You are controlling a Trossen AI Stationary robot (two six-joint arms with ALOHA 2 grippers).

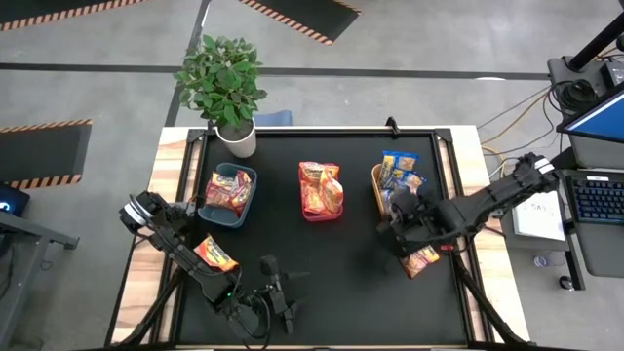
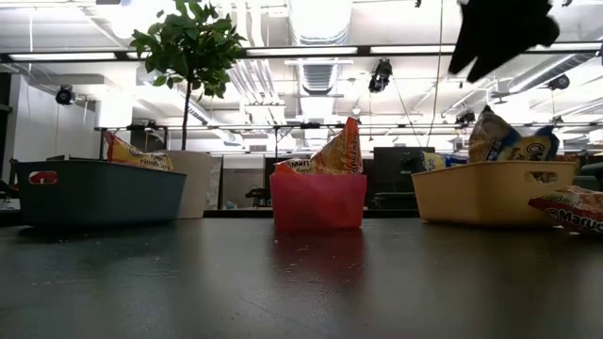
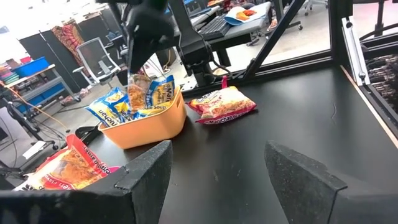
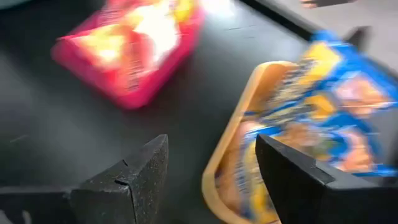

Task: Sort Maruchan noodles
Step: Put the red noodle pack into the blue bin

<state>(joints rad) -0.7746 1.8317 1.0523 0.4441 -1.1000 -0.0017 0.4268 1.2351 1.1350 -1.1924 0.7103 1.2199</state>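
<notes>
Three bins stand in a row. The teal bin (image 1: 207,207) holds orange packets (image 1: 228,189), the red bin (image 1: 321,214) holds red-pink packets (image 1: 320,185), and the tan bin (image 1: 376,187) holds blue-and-yellow packets (image 1: 400,168). One orange packet (image 1: 215,253) lies flat beside my left arm. A red-pink packet (image 1: 421,258) (image 3: 221,104) lies flat just in front of the tan bin. My right gripper (image 1: 395,220) (image 4: 211,149) hangs open above the tan bin's near end (image 4: 217,168). My left gripper (image 1: 276,283) (image 3: 217,155) is open near the table's near edge, pointing toward the tan bin (image 3: 143,124).
A potted plant (image 1: 226,83) stands at the far left corner behind the teal bin. The dark mat (image 1: 331,283) is bare between the bins and the near edge except for the two loose packets and my arms. Wooden table edges (image 1: 156,195) frame the mat, and desks with a keyboard sit off to the right.
</notes>
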